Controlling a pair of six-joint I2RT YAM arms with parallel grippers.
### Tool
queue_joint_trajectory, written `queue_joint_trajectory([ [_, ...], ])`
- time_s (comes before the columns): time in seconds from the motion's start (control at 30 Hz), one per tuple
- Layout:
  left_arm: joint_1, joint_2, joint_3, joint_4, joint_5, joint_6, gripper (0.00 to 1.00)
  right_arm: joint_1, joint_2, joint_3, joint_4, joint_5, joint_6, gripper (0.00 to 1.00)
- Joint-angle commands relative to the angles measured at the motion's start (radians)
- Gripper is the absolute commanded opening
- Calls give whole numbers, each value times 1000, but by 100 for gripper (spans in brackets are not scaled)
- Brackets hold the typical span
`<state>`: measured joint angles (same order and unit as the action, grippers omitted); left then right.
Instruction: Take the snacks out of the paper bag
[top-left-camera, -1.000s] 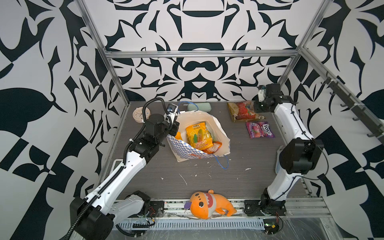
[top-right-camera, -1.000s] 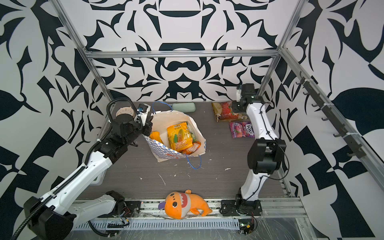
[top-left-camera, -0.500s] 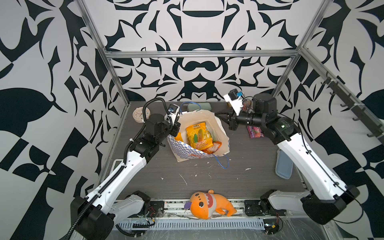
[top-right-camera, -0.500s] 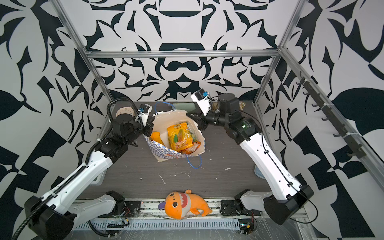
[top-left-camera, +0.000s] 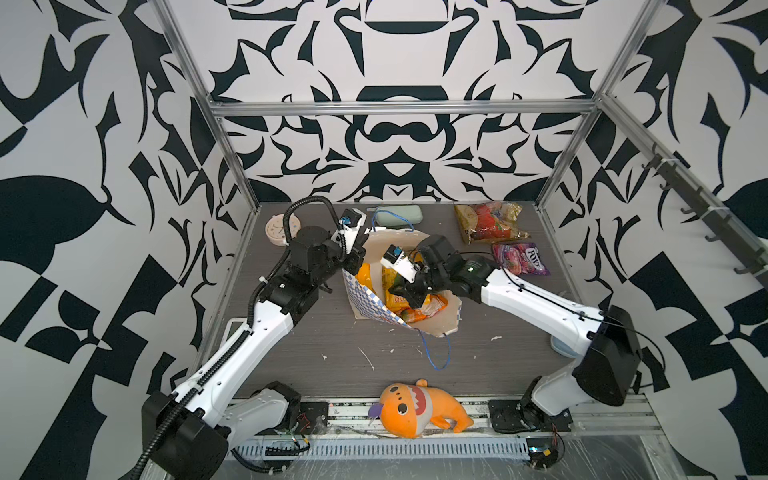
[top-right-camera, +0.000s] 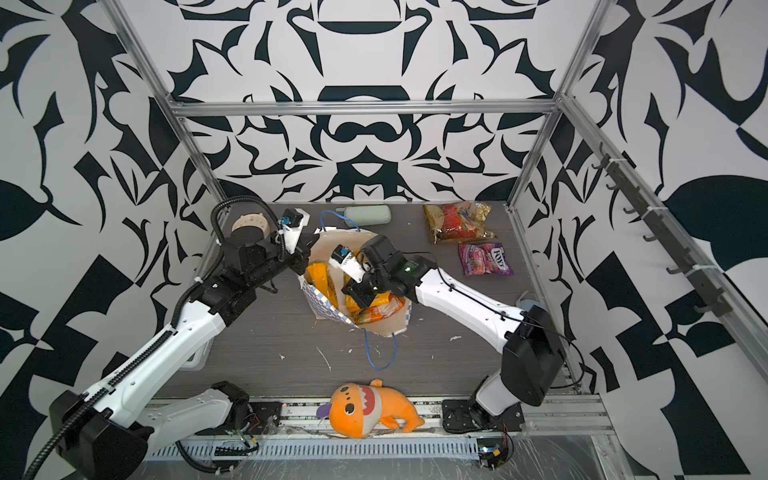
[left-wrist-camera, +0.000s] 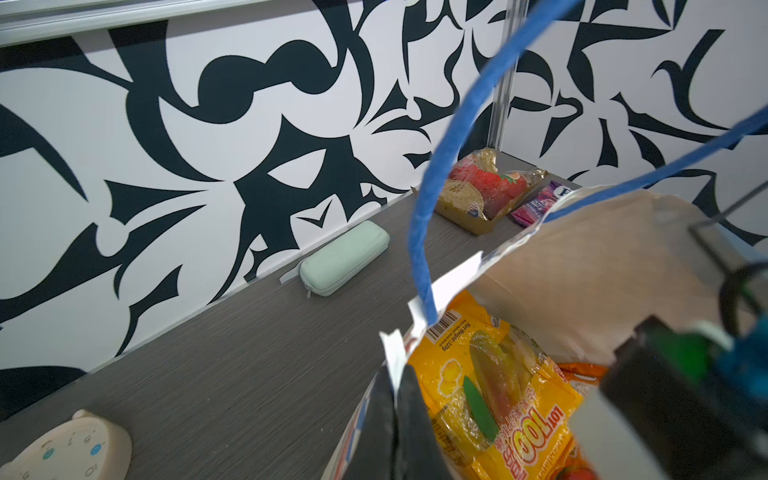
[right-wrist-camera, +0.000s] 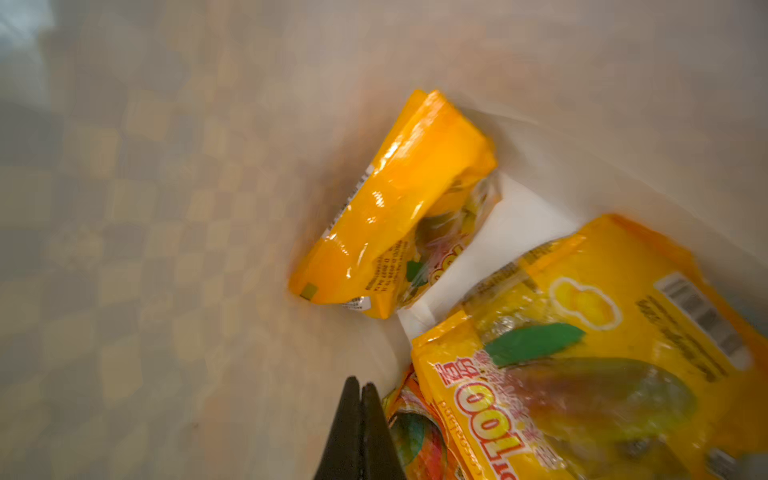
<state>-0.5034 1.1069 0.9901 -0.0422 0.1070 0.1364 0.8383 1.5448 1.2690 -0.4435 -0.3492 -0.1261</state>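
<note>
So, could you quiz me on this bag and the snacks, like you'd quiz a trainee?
1. True or false: the purple Fox's candy bag lies inside the paper bag.
2. How many snack packets lie on the table, outside the bag?
3. What do the left fingers pinch? A the paper bag's rim; B its blue cord handle; C the mint-green case.
Key: 1 false; 2 two, the purple one and the clear red-and-yellow packet; 3 A.

A plush (top-left-camera: 419, 409) lies at the table's (top-left-camera: 332, 353) front edge. A mint case (top-left-camera: 399, 215) rests by the back wall, a clock (top-left-camera: 279, 229) in the back-left corner.
</note>
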Motion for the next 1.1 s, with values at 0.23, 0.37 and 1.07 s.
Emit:
queue_joint_trajectory([
  [0.23, 0, -66, -28, 61, 33, 9, 0, 141, -43, -111, 108, 47, -28, 0],
  [0.37, 0, -117, -69, 43, 100, 14, 0, 141, -42, -153, 147, 156, -19, 0],
  [1.07, -40, -165, -161, 54, 100, -17, 0, -65, 38, -229, 467, 577, 392, 1],
])
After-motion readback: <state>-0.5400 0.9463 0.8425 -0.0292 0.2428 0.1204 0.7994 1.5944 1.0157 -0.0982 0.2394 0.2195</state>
